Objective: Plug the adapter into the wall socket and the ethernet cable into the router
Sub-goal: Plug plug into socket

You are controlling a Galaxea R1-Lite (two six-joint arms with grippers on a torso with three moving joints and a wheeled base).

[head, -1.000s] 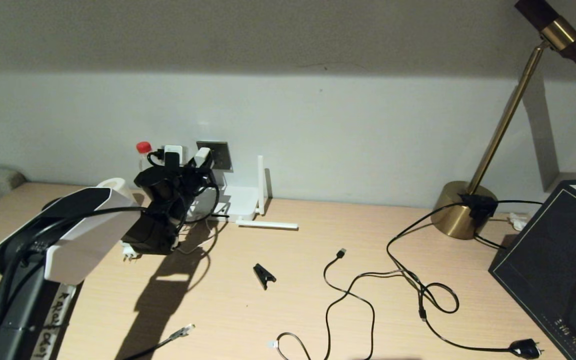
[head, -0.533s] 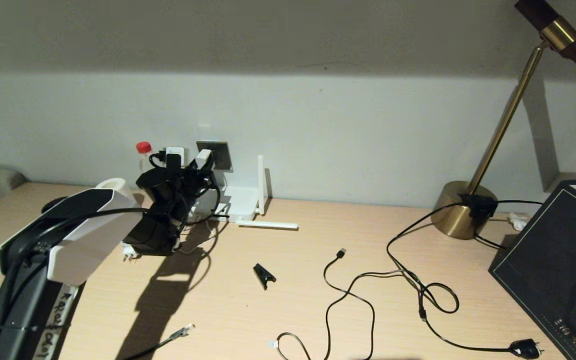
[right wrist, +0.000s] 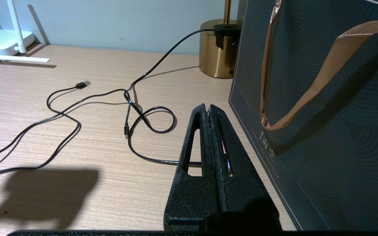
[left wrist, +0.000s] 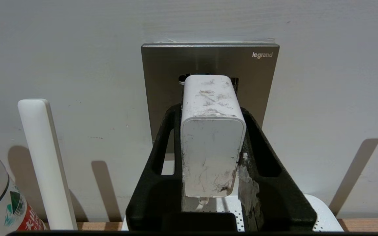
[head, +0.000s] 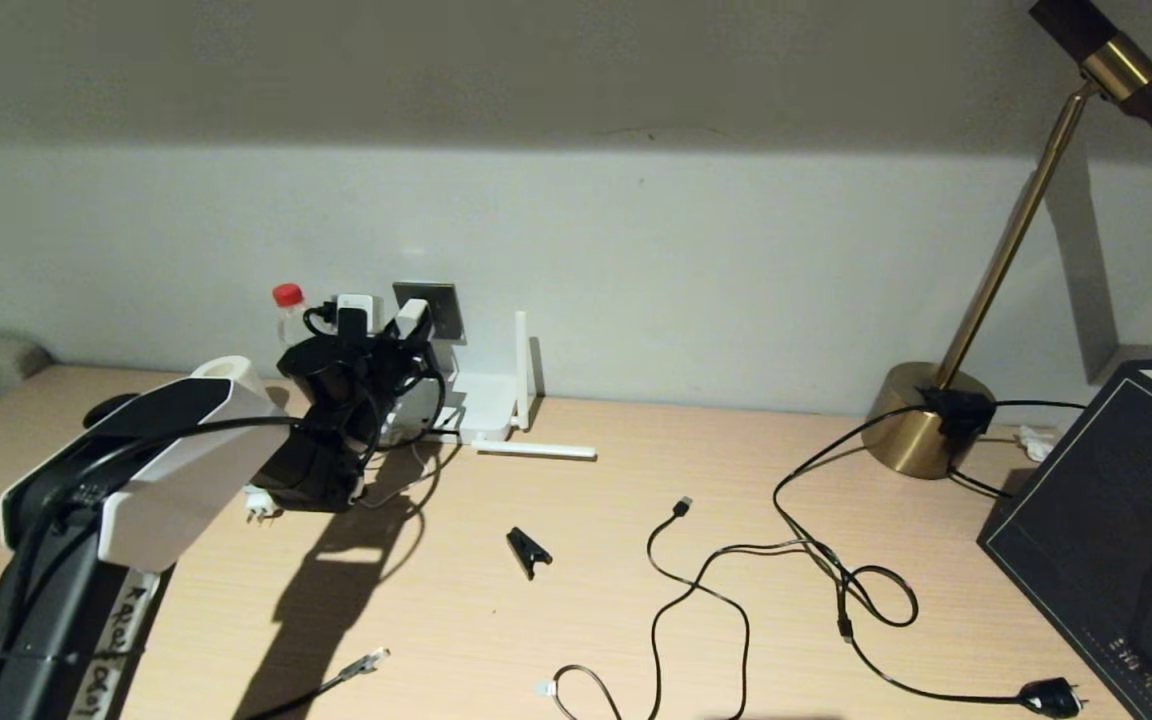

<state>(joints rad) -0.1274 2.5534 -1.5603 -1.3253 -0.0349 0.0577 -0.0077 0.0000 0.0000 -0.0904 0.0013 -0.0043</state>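
Note:
My left gripper [left wrist: 210, 111] is shut on the adapter [left wrist: 212, 137], a scuffed white block with its thin cord hanging beneath. The adapter's far end meets the dark holes of the grey wall socket [left wrist: 208, 60]; its prongs are hidden. In the head view the adapter [head: 408, 318] sits against the wall socket [head: 444, 308]. The white router [head: 486, 405] lies just below the socket, one antenna [left wrist: 44, 157] upright. The ethernet cable's clear connector [head: 368, 660] rests near the table's front edge. My right gripper [right wrist: 208, 108] is shut and empty beside a dark bag.
A brass lamp base [head: 926, 418] and a dark paper bag [head: 1106, 520] stand at the right. A black USB-tipped cable [head: 681, 507] and a black cable with power plug [head: 1051, 697] sprawl mid-table. A black clip [head: 528, 550], a red-capped bottle [head: 287, 300] and a round white plug [head: 258, 503] lie nearby.
My left arm has edged slightly toward the wall, bringing the adapter closer onto the socket plate. Nothing else has moved.

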